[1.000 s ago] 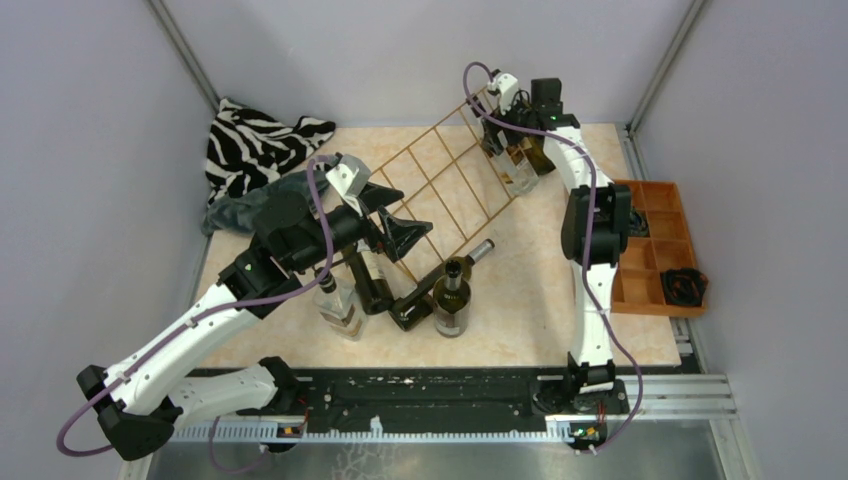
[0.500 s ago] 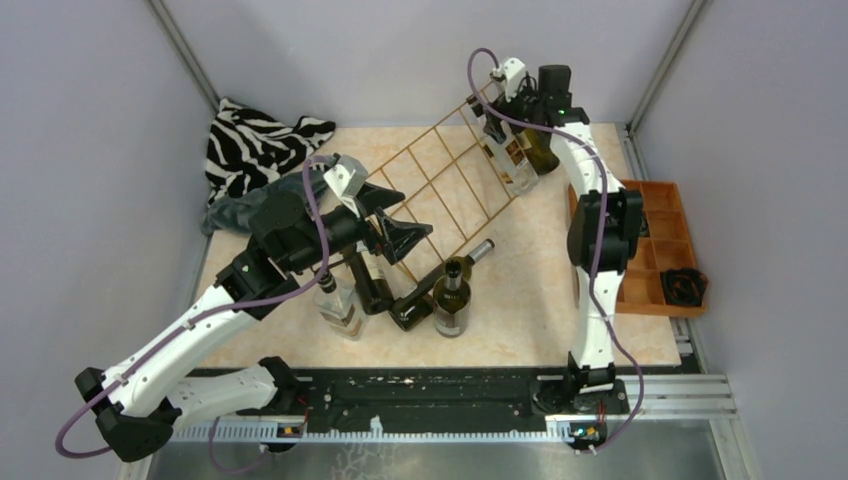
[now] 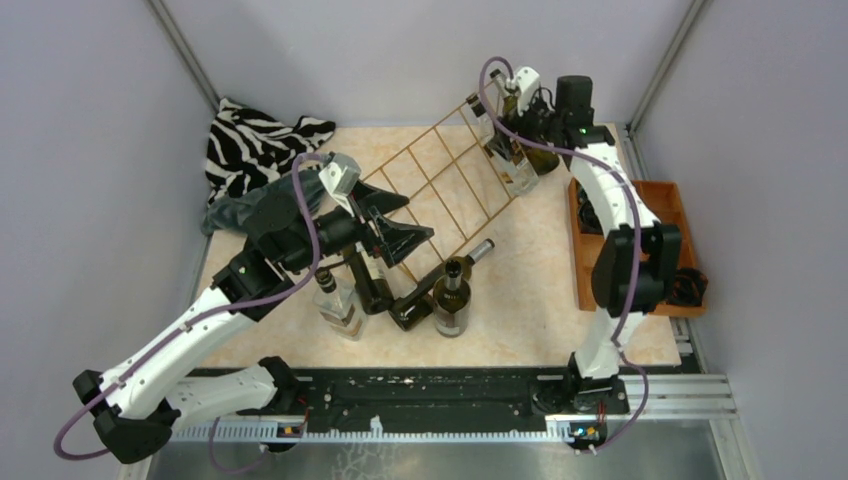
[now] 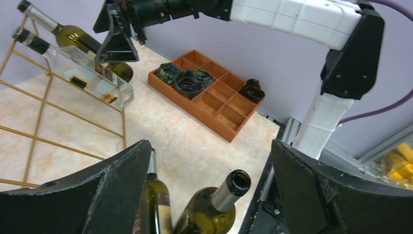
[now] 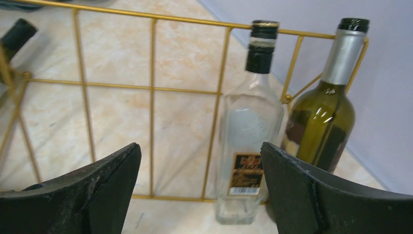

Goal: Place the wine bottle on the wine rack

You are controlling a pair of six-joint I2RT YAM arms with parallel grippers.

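Over the last second my right gripper (image 5: pixel 199 161) has spread its jaws and risen higher above the table; it is released and holds nothing. Beyond its fingers, at the right of the wrist view, the green wine bottle (image 5: pixel 321 122) lies on the gold wine rack (image 5: pixel 152 87), just beside a clear square bottle (image 5: pixel 251 136). My left gripper (image 4: pixel 209 146) hangs spread wide above an uncorked green bottle (image 4: pixel 216 204) at the bottom of its frame.

Wine rack (image 5: pixel 152 92): thin gold metal wire, shiny. Clear bottle (image 5: pixel 248 131): smooth glass, paper label. Green wine bottle (image 5: pixel 321 117): glossy glass, silvery foil neck. Table (image 5: pixel 117 48): smooth marble-look top. Tray (image 4: pixel 187 110): matt orange-brown wood. Right gripper (image 5: pixel 199 151): matt black plastic, faintly grainy. Zebra cloth (image 3: pixel 255 145): soft fabric.
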